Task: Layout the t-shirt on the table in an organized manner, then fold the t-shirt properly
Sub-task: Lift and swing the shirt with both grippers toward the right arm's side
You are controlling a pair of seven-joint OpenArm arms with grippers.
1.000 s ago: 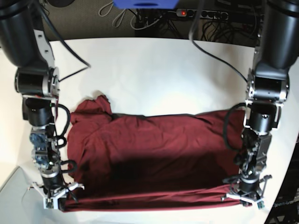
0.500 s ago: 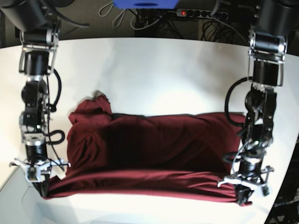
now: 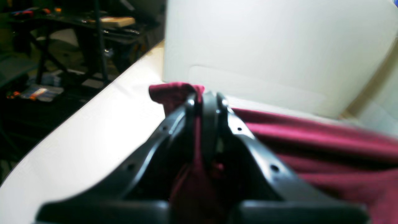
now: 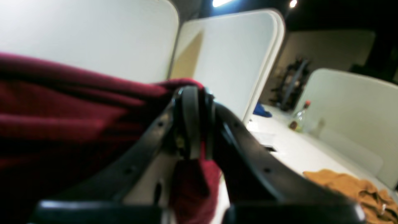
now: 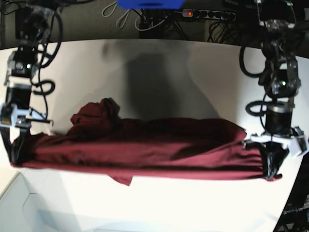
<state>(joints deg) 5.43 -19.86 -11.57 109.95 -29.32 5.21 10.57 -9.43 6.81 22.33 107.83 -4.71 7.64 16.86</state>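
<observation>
White table [image 5: 159, 67] lies bare behind the t-shirt [image 5: 145, 150], stretched between left claw [image 5: 272, 174] and right claw [image 5: 17, 157], both clamping its edge.

The t-shirt [image 5: 145, 145] stretches across the table [image 5: 159, 72] between both arms' ends.

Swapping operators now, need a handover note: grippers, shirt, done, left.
Left gripper: shut on the t-shirt, at one end of its near edge.
Right gripper: shut on the t-shirt, at the other end.
T-shirt: stretched between both grippers over the table, one end bunched.
Done: edge gripped at both ends.
Left: lay it flat, smooth the bunched end, then fold.
</observation>
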